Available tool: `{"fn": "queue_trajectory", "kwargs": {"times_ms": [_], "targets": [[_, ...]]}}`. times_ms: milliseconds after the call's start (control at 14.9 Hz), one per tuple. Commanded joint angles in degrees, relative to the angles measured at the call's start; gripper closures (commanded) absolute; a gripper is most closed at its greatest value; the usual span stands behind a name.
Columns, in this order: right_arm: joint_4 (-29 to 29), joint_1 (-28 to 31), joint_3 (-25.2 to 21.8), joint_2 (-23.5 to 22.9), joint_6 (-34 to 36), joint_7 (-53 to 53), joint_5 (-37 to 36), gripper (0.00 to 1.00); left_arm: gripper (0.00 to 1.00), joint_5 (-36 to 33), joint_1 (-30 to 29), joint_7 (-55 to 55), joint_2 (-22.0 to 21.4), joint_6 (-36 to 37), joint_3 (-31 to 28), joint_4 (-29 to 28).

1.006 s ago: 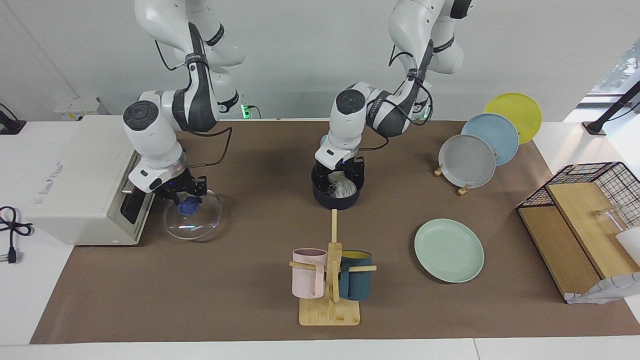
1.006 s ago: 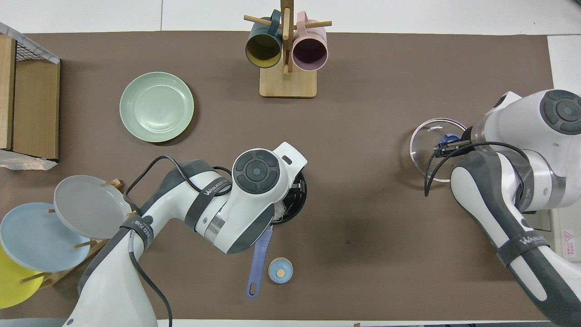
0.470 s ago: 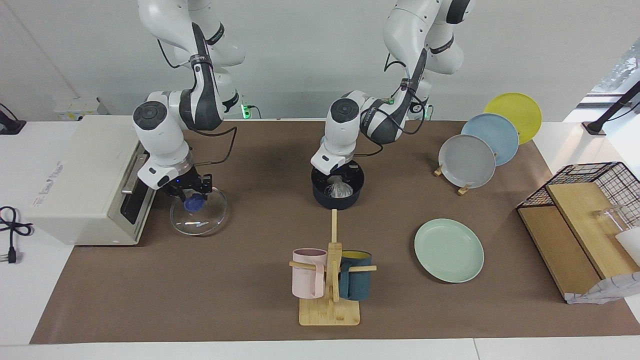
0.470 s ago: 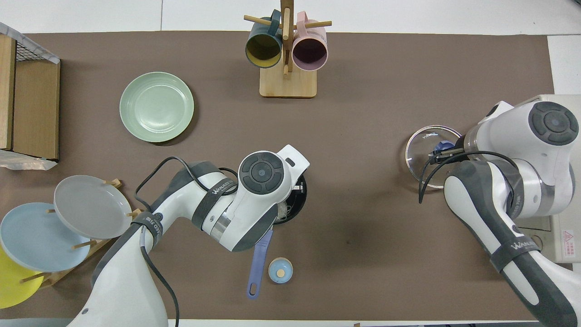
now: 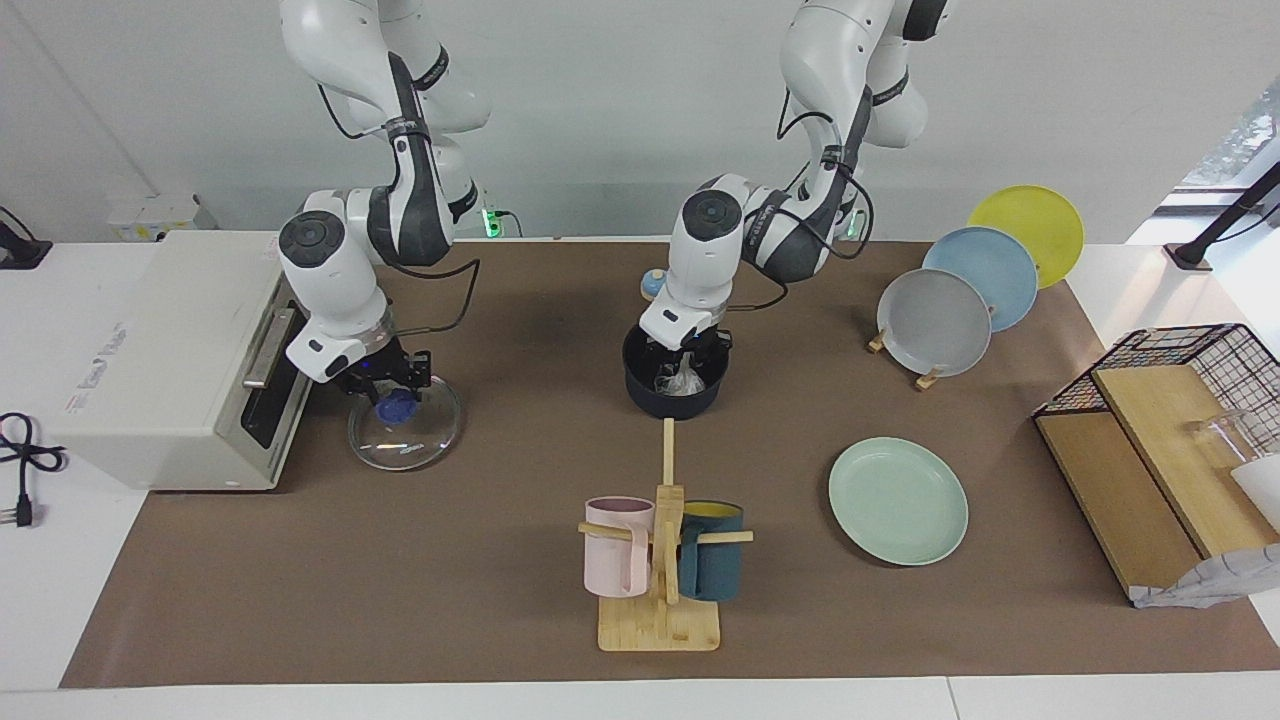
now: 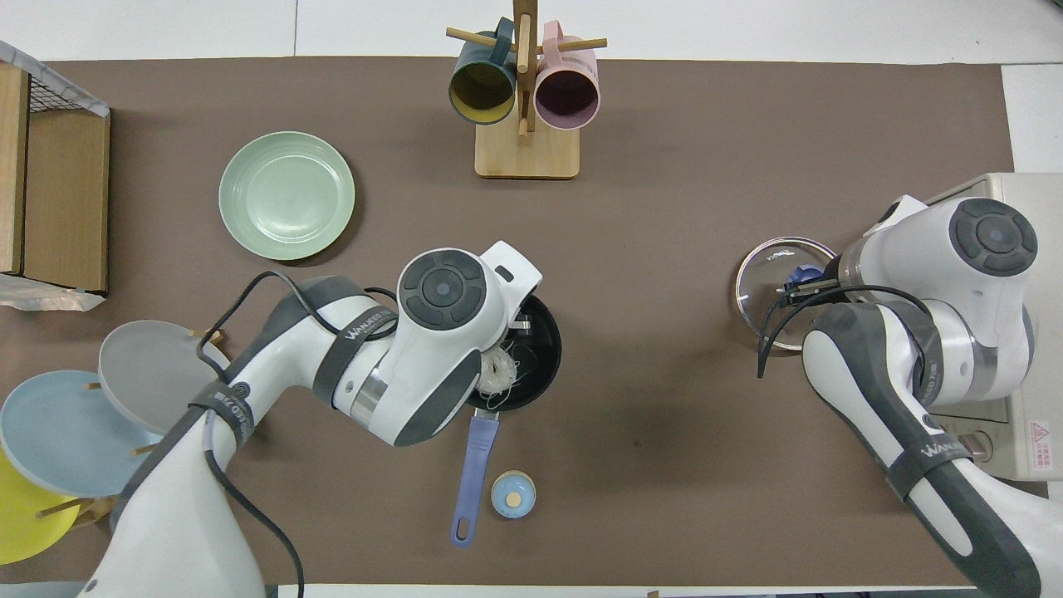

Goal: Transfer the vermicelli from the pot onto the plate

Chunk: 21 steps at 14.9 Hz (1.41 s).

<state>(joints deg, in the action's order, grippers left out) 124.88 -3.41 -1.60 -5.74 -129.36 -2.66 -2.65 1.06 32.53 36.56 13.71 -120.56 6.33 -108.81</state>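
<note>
Left gripper (image 5: 688, 362): down inside the pot (image 5: 645, 398), fingers pinched together on the vermicelli (image 5: 682, 380).
Right gripper (image 5: 392, 390): over the glass lid (image 5: 405, 440), at the blue knob (image 5: 399, 408), about nine o'clock from the pot in the facing view; grip on the knob not readable.
Vermicelli: in the pot, bunched toward the handle (image 6: 475, 465) side in the overhead view, loose strands trailing across the black bottom.
Plate (image 5: 898, 500): bare, about four o'clock from the pot in the facing view, well apart from it.
Risk, thin pinch: likely only a few strands caught; rest of the clump could slide out on the lift.
Risk, trailing loops: may snag the pot rim or drop onto the mat during the carry.
Risk, light pot: could shift if tangled strands pull.
</note>
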Motion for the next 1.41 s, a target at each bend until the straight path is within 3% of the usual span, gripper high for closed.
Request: {"fn": "queue_trajectory", "kwargs": {"times_ms": [0,134,268,470,738,872,939,1341], "targets": [[1.95,0.16,0.29,1.52,-1.33,0.56,0.54,0.56,1.00,1.39,-2.90,-3.24,-3.94,12.58,0.09,6.13],[2.21,0.24,0.29,1.61,-1.33,0.56,0.54,0.56,1.00,6.03,-7.45,-7.18,-4.13,21.29,-0.26,14.55],[2.39,0.24,0.29,1.70,-1.42,0.56,0.54,0.56,1.00,7.46,-14.47,-11.67,-2.64,25.54,-0.44,20.64],[2.48,0.16,0.29,1.70,-1.42,0.64,0.54,0.54,1.00,8.43,-22.84,-15.37,-0.79,20.48,-0.44,21.63],[2.92,0.16,0.29,1.96,-1.42,0.64,0.54,0.51,1.00,7.82,-28.91,-21.95,4.74,11.42,-0.44,21.72],[2.92,0.16,0.29,1.96,-1.42,0.64,0.46,0.24,1.00,7.73,-29.36,-25.82,7.37,6.50,-0.52,20.58],[2.66,0.16,0.29,1.88,-1.42,0.64,0.46,0.02,1.00,7.21,-29.63,-27.40,8.95,4.56,-0.70,20.31],[-1.20,0.07,0.46,1.09,0.51,-0.06,0.37,0.00,1.00,3.08,-30.86,-32.43,14.77,-5.02,-0.70,18.47]]}}
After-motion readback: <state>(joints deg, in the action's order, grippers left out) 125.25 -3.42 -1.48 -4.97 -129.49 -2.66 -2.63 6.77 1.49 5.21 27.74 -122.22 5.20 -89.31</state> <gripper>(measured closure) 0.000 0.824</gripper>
